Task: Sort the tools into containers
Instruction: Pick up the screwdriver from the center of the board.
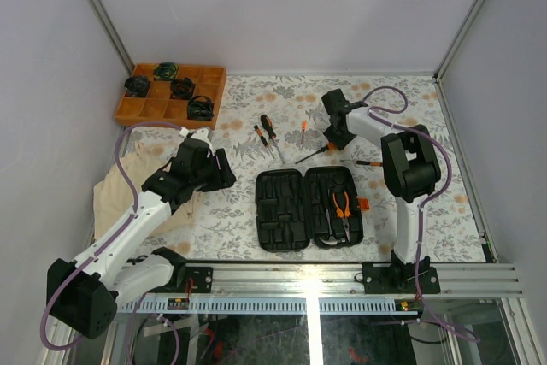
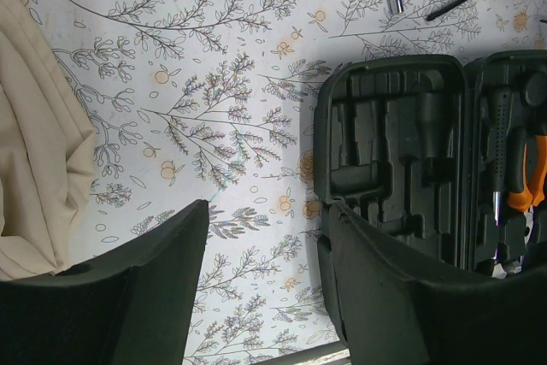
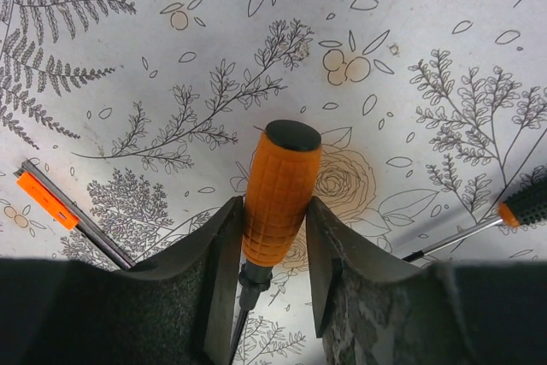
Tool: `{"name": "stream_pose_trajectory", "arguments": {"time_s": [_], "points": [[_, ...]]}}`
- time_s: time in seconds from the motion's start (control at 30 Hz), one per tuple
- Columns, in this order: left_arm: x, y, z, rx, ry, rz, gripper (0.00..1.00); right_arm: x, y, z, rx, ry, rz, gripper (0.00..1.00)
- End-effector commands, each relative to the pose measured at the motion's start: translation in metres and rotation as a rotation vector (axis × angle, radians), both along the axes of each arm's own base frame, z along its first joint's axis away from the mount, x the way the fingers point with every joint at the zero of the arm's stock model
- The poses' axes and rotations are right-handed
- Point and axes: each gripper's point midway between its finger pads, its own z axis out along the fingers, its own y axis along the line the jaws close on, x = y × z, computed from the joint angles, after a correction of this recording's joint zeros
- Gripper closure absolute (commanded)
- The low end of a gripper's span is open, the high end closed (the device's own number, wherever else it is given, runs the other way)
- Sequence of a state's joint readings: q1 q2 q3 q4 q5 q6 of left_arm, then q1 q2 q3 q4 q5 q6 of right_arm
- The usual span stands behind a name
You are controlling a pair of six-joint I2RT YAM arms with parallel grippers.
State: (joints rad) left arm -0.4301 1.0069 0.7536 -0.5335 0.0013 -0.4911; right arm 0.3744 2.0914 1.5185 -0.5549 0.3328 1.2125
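The black tool case (image 1: 282,211) lies open at the table's near middle and holds orange-handled pliers (image 1: 343,208). Several screwdrivers (image 1: 267,130) lie loose on the table behind it. My right gripper (image 1: 333,136) is behind the case. In the right wrist view it (image 3: 275,203) is shut on an orange-handled screwdriver (image 3: 280,198), whose handle sticks out past the fingertips. My left gripper (image 1: 224,175) is open and empty. In the left wrist view it (image 2: 267,211) hangs over bare tablecloth just left of the case (image 2: 393,143), with the pliers (image 2: 526,177) at the right edge.
An orange gridded tray (image 1: 128,110) with coiled black-green items stands at the back left. A beige cloth (image 1: 128,185) lies under the left arm. A thin orange-handled screwdriver (image 3: 47,198) and a black-handled one (image 3: 521,204) flank the right gripper. A metal rail (image 1: 342,275) runs along the near edge.
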Motion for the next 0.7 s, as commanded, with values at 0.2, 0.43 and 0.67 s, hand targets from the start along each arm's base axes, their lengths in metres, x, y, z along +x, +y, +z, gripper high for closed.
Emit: {"name": "stream_pose_trajectory", "arguments": {"time_s": [0.2,0.43,0.67], "points": [[0.007,-0.005,0.011,-0.016,-0.046,-0.026,0.43,0.023,0.001,0.076,0.0,-0.296,0.095,0.77],[0.006,-0.009,0.021,-0.04,-0.082,-0.056,0.43,0.028,0.013,0.14,0.029,-0.539,0.283,0.85],[0.001,-0.023,0.042,-0.118,-0.155,-0.138,0.42,0.002,0.041,0.186,0.055,-0.697,0.628,0.88]]}}
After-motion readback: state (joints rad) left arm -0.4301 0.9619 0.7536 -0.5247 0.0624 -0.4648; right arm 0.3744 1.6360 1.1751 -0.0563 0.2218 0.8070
